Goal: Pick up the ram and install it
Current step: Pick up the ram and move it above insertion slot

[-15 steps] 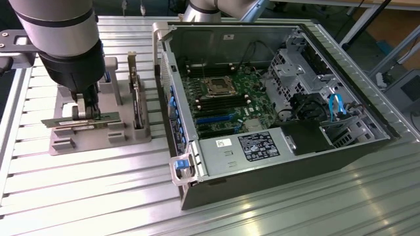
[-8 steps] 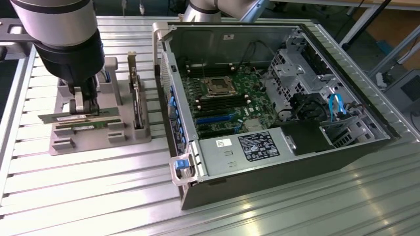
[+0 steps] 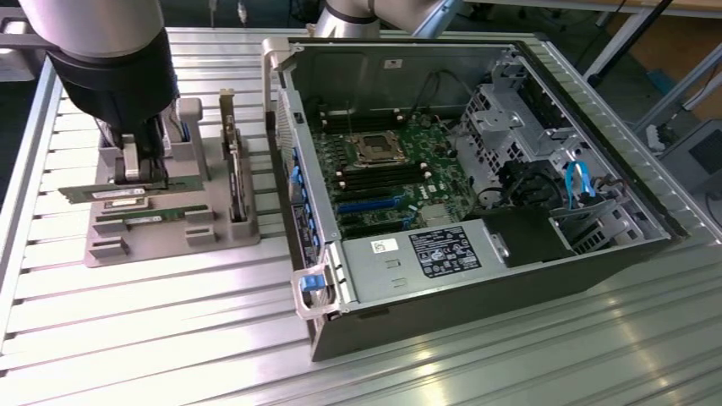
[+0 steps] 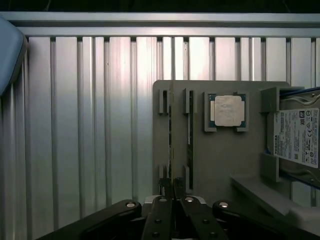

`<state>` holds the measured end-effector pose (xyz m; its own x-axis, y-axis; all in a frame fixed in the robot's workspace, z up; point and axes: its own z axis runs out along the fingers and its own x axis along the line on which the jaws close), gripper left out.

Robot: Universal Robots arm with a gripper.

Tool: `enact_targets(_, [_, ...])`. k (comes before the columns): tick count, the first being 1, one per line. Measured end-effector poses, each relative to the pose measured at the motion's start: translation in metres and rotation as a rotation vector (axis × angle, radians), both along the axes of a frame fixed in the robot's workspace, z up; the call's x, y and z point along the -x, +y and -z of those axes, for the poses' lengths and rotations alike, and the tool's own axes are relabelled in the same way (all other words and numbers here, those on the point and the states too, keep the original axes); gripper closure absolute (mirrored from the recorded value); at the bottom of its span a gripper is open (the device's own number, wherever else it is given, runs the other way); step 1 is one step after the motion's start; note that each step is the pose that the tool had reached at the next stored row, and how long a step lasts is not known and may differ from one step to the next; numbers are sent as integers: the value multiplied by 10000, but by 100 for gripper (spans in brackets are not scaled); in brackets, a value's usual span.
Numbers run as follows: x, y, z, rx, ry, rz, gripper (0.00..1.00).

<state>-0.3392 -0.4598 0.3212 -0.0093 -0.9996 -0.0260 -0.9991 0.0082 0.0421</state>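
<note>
The ram [image 3: 101, 194] is a thin green stick with a white label. It lies along the grey holder tray [image 3: 169, 241] at the exterior view's left. My gripper [image 3: 147, 176] comes straight down on its middle. In the wrist view the ram [image 4: 171, 135] is seen edge-on, running away from my gripper [image 4: 172, 192], whose two fingers are shut on it. It is still in line with the tray's slot posts, and I cannot tell whether it has left them. A second green stick [image 3: 152, 218] [image 4: 190, 135] sits in the neighbouring slot.
The open computer case [image 3: 587, 254] lies to the exterior view's right, with its motherboard [image 3: 390, 169] and long dark memory slots [image 3: 352, 173] exposed. On the tray [image 4: 220, 155] are a silver processor [image 4: 228, 111], a hard drive [image 4: 297, 137] and an upright dark card [image 3: 235, 178]. The table is ribbed aluminium.
</note>
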Motion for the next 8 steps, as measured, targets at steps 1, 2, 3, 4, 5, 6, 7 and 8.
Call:
enact_targets(1, [-2,0,-20,0,0,2,88])
enact_targets(2, [-3,0,-46,0,0,5,88])
enact_targets(3, [-5,0,-69,0,0,6,88])
enact_targets(4, [-7,0,-94,-1,0,9,88])
enact_targets(5, [-8,0,-117,0,0,12,88])
enact_targets(6, [-10,0,-142,-1,0,15,88])
enact_targets(7, [-12,0,-161,-1,-1,17,88])
enact_targets(8, [-13,0,-184,0,0,20,88])
